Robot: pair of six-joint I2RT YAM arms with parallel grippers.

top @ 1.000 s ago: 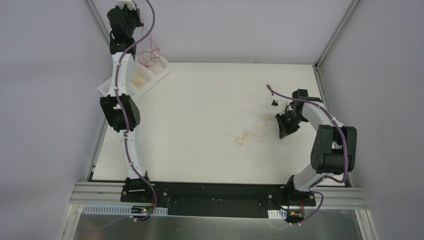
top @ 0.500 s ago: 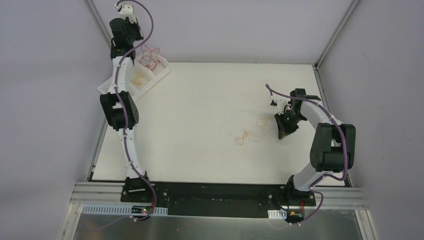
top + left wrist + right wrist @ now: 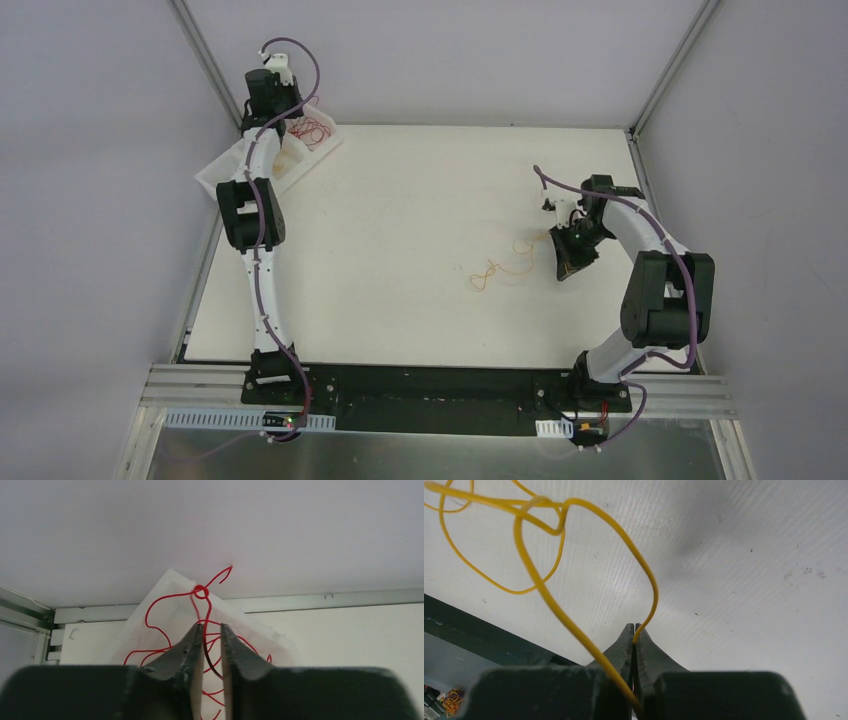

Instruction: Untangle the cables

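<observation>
Below and just ahead of the left gripper point(image 3: 210, 630): a white tray point(image 3: 167, 580), set askew. Beyond it, a pale grey wall point(image 3: 250, 520). Under the right gripper point(image 3: 634, 630): white table point(image 3: 749, 555), faintly speckled. Well behind both grippers, along the near edge: a black base plate point(image 3: 430, 400) and aluminium rails point(image 3: 200, 385).

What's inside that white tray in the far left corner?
A curly tangle of red wire lies in the tray. A paler strand seems to sit in its next compartment, but the left arm covers much of the tray, so more could be hidden.
</observation>
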